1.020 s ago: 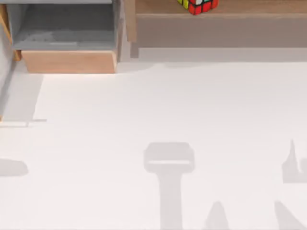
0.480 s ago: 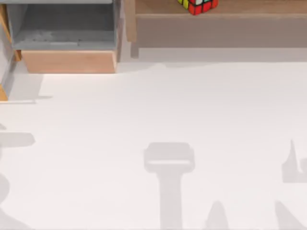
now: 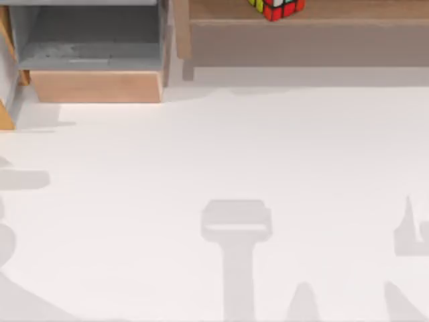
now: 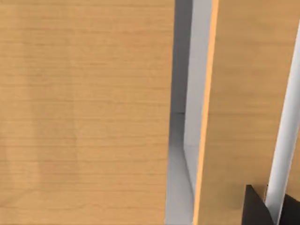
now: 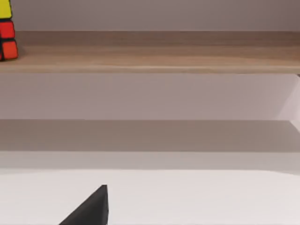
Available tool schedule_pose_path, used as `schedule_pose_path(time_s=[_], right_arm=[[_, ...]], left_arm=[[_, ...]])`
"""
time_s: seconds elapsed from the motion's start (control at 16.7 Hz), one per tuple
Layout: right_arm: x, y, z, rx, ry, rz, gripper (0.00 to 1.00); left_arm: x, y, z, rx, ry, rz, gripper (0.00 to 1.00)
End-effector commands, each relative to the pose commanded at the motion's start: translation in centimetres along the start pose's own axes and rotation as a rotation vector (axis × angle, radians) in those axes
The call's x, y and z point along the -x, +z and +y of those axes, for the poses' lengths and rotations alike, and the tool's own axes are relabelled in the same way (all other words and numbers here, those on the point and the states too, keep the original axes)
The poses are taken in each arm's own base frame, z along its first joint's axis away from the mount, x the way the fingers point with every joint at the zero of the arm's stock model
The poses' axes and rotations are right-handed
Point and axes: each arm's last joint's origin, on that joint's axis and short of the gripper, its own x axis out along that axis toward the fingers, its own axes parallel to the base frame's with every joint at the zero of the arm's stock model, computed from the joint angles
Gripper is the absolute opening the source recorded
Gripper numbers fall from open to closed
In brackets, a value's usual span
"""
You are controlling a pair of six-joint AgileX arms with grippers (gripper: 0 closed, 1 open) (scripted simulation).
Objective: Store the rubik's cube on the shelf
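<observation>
rubik's cube (image 3: 275,8) on shelf (image 3: 308,41), untouched

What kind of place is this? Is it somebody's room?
Probably not a real room: it looks like a computer-made robot test table. There is a plain white table, a long wooden shelf with a rubik's cube sitting on it, and a wooden box beside it.

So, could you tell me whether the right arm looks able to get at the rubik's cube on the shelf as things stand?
Probably yes. The rubik's cube sits uncovered on the shelf's top board, and the right wrist view looks across bare white table toward it, with nothing between.
</observation>
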Motion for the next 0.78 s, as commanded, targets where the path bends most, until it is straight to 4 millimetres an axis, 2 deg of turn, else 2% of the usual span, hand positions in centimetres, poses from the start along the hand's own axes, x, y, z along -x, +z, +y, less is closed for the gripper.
schedule_pose_path(time_s=[0.3,0.6,0.78], right_arm=[[0.0,0.0,0.0,0.000,0.000,0.000,1.00],[0.0,0.0,0.0,0.000,0.000,0.000,1.00],[0.0,0.0,0.0,0.000,0.000,0.000,1.00]], left_arm=[[-3.6,0.2,0.2,0.003,0.000,-0.002,0.00],[-3.7,0.1,0.1,0.005,-0.003,0.003,0.00],[-5.1,-0.1,0.1,0.001,-0.002,0.006,0.00]])
